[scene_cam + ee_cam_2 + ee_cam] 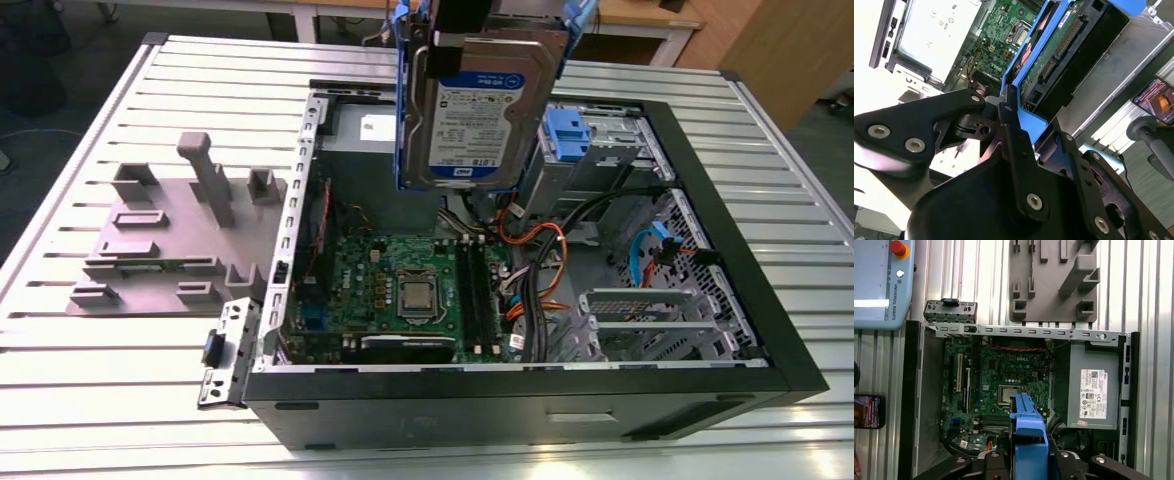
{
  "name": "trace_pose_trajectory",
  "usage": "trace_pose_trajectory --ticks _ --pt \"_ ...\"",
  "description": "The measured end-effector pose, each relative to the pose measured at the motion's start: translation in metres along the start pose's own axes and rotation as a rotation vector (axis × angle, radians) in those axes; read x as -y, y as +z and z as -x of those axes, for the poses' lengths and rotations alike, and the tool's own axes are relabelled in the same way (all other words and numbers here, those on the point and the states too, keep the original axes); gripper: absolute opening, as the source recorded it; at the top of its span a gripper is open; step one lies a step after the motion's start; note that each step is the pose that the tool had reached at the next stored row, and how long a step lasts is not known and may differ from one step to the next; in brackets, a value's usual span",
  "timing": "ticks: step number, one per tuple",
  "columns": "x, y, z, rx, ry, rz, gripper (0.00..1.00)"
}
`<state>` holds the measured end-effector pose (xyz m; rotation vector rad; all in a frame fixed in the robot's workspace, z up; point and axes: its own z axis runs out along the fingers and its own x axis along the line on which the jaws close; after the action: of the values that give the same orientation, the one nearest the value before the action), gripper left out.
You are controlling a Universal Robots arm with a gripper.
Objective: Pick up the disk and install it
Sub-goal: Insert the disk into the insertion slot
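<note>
The end effector [461, 40] is clamping the disk [483, 110], with its fingers [1011, 130] pressing together on the top end of the blue rail [1028, 432] that frames the drive. The disk is hanging upright directly below the end effector, its label facing the exterior view. It is hovering over the far part of the open case [467, 410], clear of the bench [80, 400]. In the second wrist view the disk is showing its green circuit side, and the fingers are pinching the rail's corner. In the first wrist view the rail is standing over the motherboard [999, 370], beside the power supply [1094, 395]. A grey fixture [174, 240] is lying on the bench, on the exterior view's left of the case.
</note>
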<state>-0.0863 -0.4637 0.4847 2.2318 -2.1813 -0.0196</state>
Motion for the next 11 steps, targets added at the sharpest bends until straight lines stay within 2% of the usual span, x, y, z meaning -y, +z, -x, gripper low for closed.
trace_pose_trajectory --ticks 11 --pt "-0.0001 0.0 -0.0031 -0.0009 0.0 0.0 0.36"
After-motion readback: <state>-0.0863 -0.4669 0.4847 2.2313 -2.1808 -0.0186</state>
